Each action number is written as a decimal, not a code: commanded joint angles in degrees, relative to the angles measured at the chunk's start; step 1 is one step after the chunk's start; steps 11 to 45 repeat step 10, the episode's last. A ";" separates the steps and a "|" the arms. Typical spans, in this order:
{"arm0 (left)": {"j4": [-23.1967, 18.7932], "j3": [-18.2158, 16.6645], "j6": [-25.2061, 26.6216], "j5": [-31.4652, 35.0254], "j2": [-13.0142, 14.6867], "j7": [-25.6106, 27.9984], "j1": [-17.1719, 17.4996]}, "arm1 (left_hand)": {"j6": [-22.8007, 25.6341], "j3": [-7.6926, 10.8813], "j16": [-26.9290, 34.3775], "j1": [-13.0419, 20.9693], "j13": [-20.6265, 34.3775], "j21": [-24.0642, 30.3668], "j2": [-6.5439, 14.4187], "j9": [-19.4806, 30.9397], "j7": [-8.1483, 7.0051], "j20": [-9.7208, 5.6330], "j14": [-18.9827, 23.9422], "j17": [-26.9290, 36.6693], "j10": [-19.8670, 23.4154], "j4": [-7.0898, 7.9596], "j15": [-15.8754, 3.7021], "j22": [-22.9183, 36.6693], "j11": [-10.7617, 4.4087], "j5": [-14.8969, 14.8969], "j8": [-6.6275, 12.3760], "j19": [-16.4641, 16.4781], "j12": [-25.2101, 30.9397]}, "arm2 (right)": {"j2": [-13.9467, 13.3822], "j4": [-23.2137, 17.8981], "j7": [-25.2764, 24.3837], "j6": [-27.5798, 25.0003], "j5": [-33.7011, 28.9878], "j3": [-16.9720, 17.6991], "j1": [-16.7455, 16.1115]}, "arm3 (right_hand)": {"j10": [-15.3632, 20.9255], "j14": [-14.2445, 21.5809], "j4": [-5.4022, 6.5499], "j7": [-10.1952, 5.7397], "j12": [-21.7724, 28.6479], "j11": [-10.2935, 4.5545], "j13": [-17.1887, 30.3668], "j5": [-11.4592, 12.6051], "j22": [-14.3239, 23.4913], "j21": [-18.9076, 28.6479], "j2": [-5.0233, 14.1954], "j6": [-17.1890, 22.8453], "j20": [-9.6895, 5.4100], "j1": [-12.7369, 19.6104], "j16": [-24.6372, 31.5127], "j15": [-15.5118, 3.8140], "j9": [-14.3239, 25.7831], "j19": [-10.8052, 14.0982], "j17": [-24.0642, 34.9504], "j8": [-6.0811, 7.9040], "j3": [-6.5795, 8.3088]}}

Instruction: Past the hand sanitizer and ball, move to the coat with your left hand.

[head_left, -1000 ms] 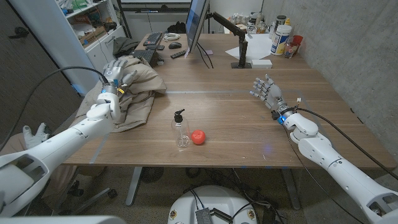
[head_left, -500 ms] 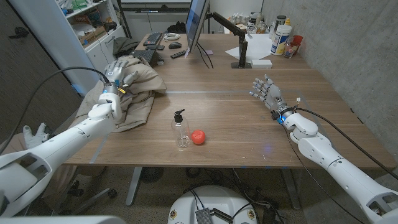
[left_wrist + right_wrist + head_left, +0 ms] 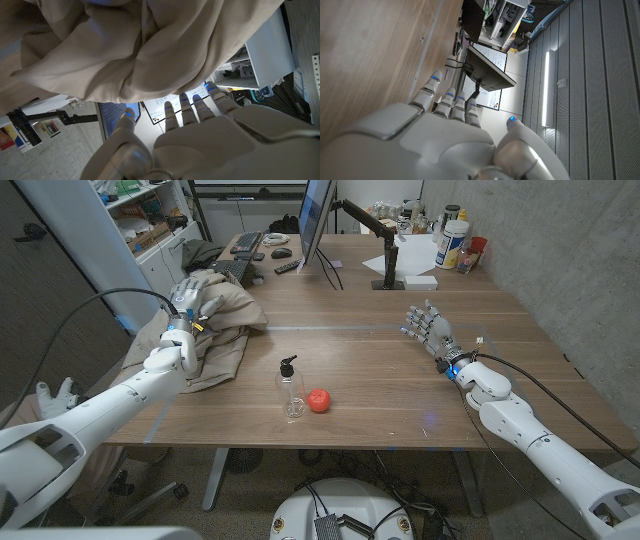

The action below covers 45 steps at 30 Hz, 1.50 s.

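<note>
- Your left hand (image 3: 190,298) lay over the beige coat (image 3: 215,330) at the tabletop's (image 3: 380,370) left edge, past the bottle and ball; whether it touched the cloth could not be told.
- In the left wrist view, your left hand (image 3: 200,135) had its fingers (image 3: 186,107) extended and apart, gripping nothing, with the coat's folds (image 3: 125,50) just beyond the fingertips.
- One hand sanitizer bottle (image 3: 291,389) stood upright near the tabletop's front middle, with one red ball (image 3: 319,400) just beside it.
- Your right hand (image 3: 428,327) was held open over the right half, fingers spread, well apart from all three items.
</note>
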 commanded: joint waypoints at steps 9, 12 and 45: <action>-1.99 -0.14 1.13 0.73 0.78 -0.14 0.55 | 0.29 -0.07 0.08 -0.12 0.11 -0.15 0.14 0.30 0.19 -0.20 0.10 0.14 0.35 0.09 -3.52 -0.01 -0.18 0.45 0.31 -0.06 -0.03 | -0.12 -0.54 -0.07 0.20 0.20 0.19 -0.34 | -0.19 0.35 0.09 0.02 -0.15 0.00 0.03 0.25 0.16 -0.25 0.05 0.26 0.16 0.52 0.33 -1.01 0.05 0.58 0.19 0.39 -0.18; -1.99 -0.16 1.11 0.73 0.78 -0.14 0.56 | 0.28 -0.08 0.07 -0.11 0.11 -0.15 0.14 0.30 0.18 -0.19 0.10 0.14 0.38 0.09 -3.51 -0.01 -0.18 0.45 0.30 -0.07 -0.02 | -0.12 -0.53 -0.05 0.21 0.20 0.19 -0.34 | -0.19 0.35 0.09 0.02 -0.15 0.00 0.03 0.25 0.16 -0.25 0.05 0.26 0.16 0.52 0.33 -1.01 0.05 0.58 0.19 0.39 -0.18; -1.99 -0.16 1.11 0.73 0.78 -0.14 0.56 | 0.28 -0.08 0.07 -0.11 0.11 -0.15 0.14 0.30 0.18 -0.19 0.10 0.14 0.38 0.09 -3.51 -0.01 -0.18 0.45 0.30 -0.07 -0.02 | -0.12 -0.53 -0.05 0.21 0.20 0.19 -0.34 | -0.19 0.35 0.09 0.02 -0.15 0.00 0.03 0.25 0.16 -0.25 0.05 0.26 0.16 0.52 0.33 -1.01 0.05 0.58 0.19 0.39 -0.18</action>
